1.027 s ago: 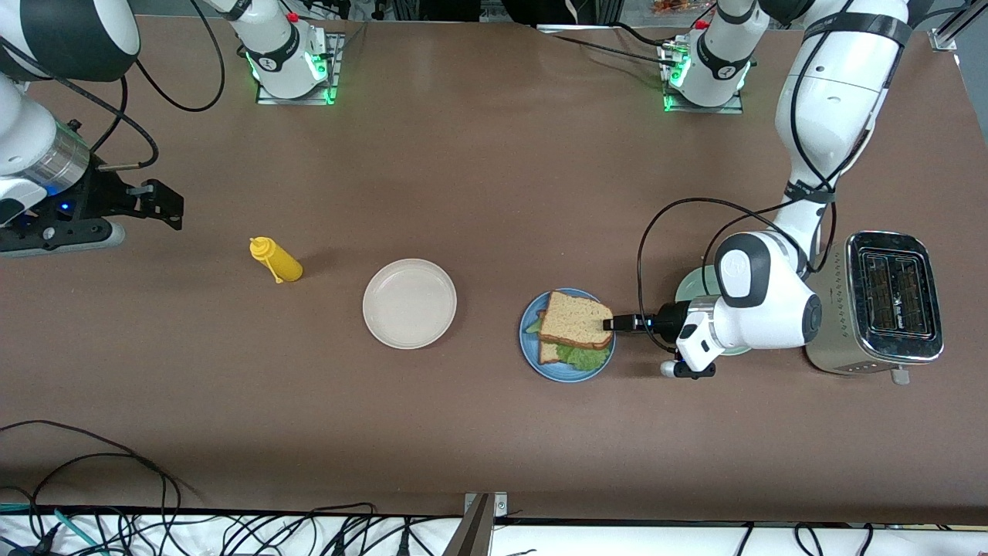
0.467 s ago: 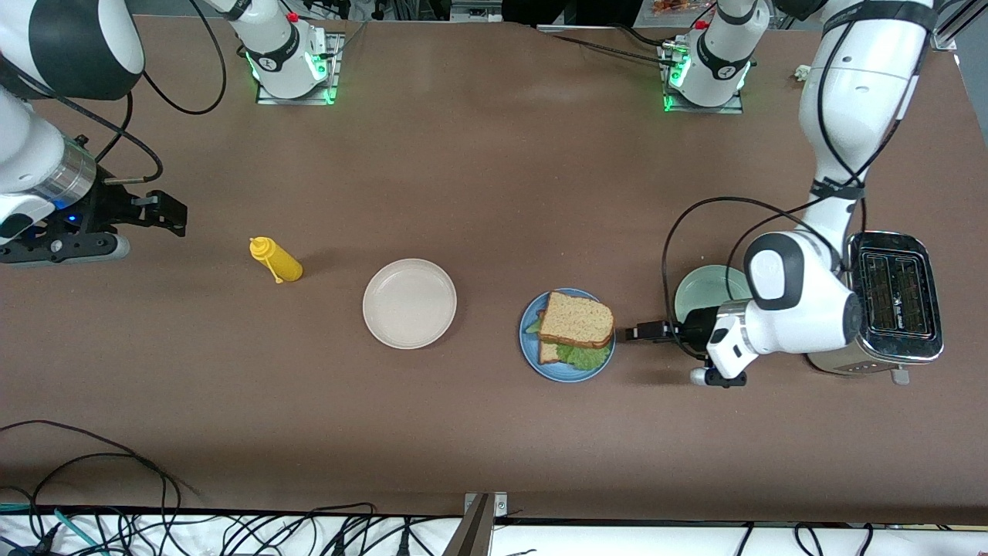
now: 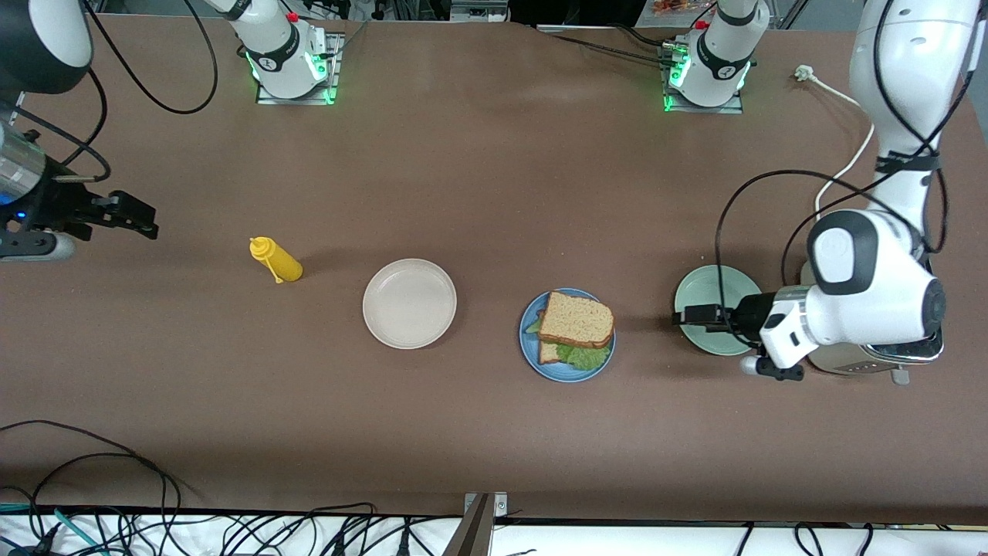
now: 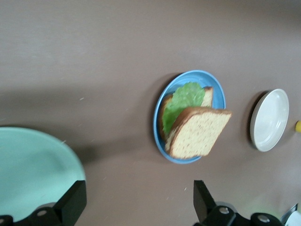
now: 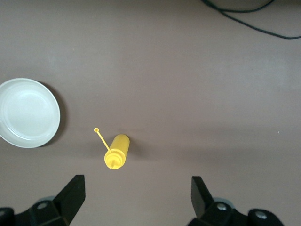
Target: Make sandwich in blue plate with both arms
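The sandwich [image 3: 576, 321] lies on the blue plate [image 3: 570, 375]: a top slice of brown bread, lettuce [image 3: 583, 357] sticking out and a lower slice under it. In the left wrist view the sandwich [image 4: 197, 133] sits askew on the blue plate [image 4: 194, 74], with the lettuce [image 4: 182, 100] showing. My left gripper [image 3: 681, 316] is open and holds nothing, over the mint-green plate's edge, a short way from the blue plate toward the left arm's end; its fingers [image 4: 75, 201] stand wide. My right gripper [image 3: 150, 220] hangs open and holds nothing at the right arm's end of the table.
A cream-white plate [image 3: 409, 303] stands beside the blue plate, and a yellow squeeze bottle [image 3: 278, 260] beside that. The mint-green plate [image 3: 706, 289] lies under the left gripper. A toaster [image 3: 853, 361] is mostly hidden by the left arm. Cables run along the table's near edge.
The left gripper let go of the top bread slice, opened wide and pulled back over the mint-green plate. The right arm drew back toward its end of the table.
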Available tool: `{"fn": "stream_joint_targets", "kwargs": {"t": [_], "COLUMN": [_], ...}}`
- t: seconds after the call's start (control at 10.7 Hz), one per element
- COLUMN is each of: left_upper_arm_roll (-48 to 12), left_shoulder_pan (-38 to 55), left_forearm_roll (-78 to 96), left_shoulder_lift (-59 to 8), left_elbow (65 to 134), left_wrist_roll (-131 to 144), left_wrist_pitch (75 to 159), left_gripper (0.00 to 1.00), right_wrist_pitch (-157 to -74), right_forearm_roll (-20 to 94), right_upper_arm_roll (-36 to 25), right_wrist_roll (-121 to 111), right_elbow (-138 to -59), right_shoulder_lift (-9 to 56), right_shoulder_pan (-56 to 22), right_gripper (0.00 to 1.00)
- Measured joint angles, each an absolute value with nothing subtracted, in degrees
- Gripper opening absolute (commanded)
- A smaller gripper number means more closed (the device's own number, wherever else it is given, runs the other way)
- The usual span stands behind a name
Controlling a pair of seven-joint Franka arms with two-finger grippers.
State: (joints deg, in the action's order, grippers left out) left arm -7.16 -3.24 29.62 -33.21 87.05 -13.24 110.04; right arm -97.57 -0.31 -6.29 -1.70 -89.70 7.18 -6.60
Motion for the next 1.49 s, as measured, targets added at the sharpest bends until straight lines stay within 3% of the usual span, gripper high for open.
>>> {"fn": "stream_joint_targets", "kwargs": {"t": [0.37,0.93,1.49], "left_upper_arm_roll": [-6.9,-7.1,-6.0], "left_shoulder_pan": [-4.8,-2.7,-2.7], "left_forearm_roll": [14.8,4.5,-2.0], "left_shoulder_lift": [-25.0,-5.7,1.9], "left_elbow": [87.0,91.9,94.3], "left_wrist_roll": [-11.7,-2.4,-0.8], "left_wrist_pitch": [102.4,90.9,87.8], "left_gripper": [1.00,1.00,1.00], "right_wrist_pitch": [-97.2,-96.2,-96.0], "right_forearm_roll": [-0.1,-0.1,-0.1], "right_upper_arm_roll": [-7.1,-7.1,-7.0], "right_wrist_roll": [-1.7,2.0,2.1], "right_elbow": [-88.8,-87.2,-87.2], "right_shoulder_lift": [7.0,6.9,7.1], "right_shoulder_pan": [-6.6,-6.6,-6.8], "right_gripper": [1.00,1.00,1.00]}}
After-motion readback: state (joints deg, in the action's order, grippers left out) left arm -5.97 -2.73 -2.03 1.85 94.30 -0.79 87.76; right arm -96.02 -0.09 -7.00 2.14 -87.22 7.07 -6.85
